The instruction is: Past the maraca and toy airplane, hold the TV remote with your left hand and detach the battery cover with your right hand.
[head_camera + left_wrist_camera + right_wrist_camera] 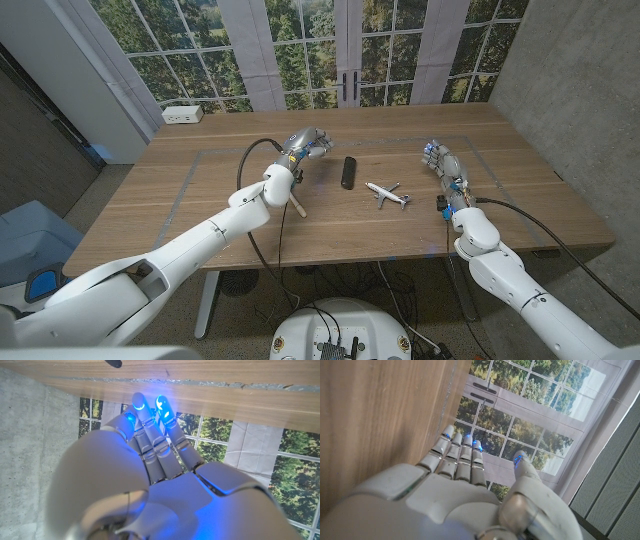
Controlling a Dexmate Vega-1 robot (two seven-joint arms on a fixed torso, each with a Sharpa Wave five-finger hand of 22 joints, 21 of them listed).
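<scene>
The black TV remote lies on the wooden table, lengthwise away from me, near the middle. A white toy airplane sits just to its right and nearer me. The wooden handle of the maraca sticks out from under my left wrist; its head is hidden. My left hand hovers left of the remote's far end, fingers stretched out, holding nothing. The left hand shows straight fingers with blue-lit tips, and a dark tip of the remote beyond them. My right hand stands open right of the airplane; this right hand has its fingers extended beside the tabletop.
A white socket box sits at the table's far left corner. A taped rectangle frames the work area. Cables hang from both forearms. Windows stand behind the table's far edge.
</scene>
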